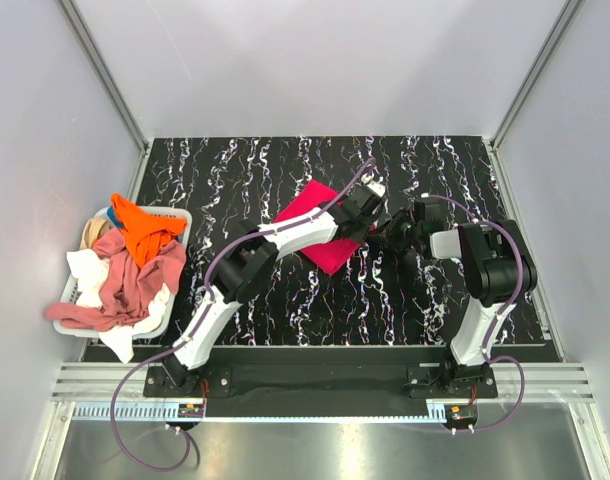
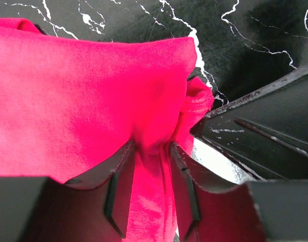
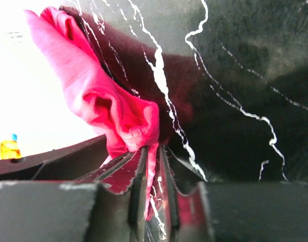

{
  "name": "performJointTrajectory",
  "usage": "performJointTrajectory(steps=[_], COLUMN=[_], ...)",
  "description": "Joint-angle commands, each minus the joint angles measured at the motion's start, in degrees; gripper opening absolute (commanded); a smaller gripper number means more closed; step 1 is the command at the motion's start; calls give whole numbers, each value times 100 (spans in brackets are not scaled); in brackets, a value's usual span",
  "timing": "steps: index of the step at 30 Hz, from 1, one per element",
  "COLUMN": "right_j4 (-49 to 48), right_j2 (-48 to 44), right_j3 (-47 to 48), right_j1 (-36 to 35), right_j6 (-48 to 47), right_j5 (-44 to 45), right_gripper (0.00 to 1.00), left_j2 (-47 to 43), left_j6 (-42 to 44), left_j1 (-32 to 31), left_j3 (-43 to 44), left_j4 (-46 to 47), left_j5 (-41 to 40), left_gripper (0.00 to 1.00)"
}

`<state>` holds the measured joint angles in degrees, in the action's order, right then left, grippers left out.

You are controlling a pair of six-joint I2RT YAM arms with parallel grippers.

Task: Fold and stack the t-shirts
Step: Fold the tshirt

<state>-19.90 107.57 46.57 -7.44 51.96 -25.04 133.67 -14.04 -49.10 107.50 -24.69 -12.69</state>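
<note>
Hidden: left arm [image 1: 285,237] covers the red tee's [image 1: 307,203] middle; its right edge is lost behind both tools.
Tee: flat folded soft knit, mid-tabletop [image 1: 235,170], long axis diagonal, far-left to near-right.
Left tool [image 2: 151,151]: partly open around a tee fold.
Right tool [image 3: 151,156]: pinching a bunched edge.
Basket [image 1: 180,213]: left, heaped with other tees [image 1: 135,278].

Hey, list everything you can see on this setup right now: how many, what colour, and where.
table: one, black with white veins, under everything
basket: one, white, table's left edge
orange garment: one, top of basket pile
dusty pink garment: one, draped over basket's front
white cloth: count unclear, basket's left side
beige cloth: one, basket's back
t-shirt: one, pinkish-red, table centre
left gripper: black, partly open at t-shirt
right gripper: black, shut on t-shirt
</note>
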Motion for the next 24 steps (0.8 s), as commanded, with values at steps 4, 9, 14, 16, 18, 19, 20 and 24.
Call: performJointTrajectory(steps=[4, 9, 14, 16, 18, 19, 20, 24], right_j4=[-110, 82, 127, 101, 92, 100, 109, 109], right_j2=[-622, -615, -290, -123, 79, 132, 176, 247], right_j3=[-78, 106, 169, 195, 239, 248, 265, 186], right_j1=[6, 6, 6, 6, 6, 6, 6, 6], right_j6=[94, 60, 42, 24, -11, -28, -46, -107], right_j5=[139, 210, 341, 368, 368, 368, 359, 412], right_gripper=[33, 39, 32, 29, 28, 27, 23, 6], left_j2=[-552, -798, -974, -1000, -974, -948, -895, -641], left_j6=[-257, -380, -415, -424, -415, -398, -371, -160], left_j1=[-29, -21, -12, -29, -21, -12, -20, -21], left_j3=[-28, -98, -186, -230, -212, -204, -195, 7], left_j4=[192, 228, 263, 263, 263, 263, 263, 272], left_j5=[-102, 38, 100, 91, 82, 82, 82, 74], left_gripper=[40, 42, 44, 44, 45, 45, 45, 46])
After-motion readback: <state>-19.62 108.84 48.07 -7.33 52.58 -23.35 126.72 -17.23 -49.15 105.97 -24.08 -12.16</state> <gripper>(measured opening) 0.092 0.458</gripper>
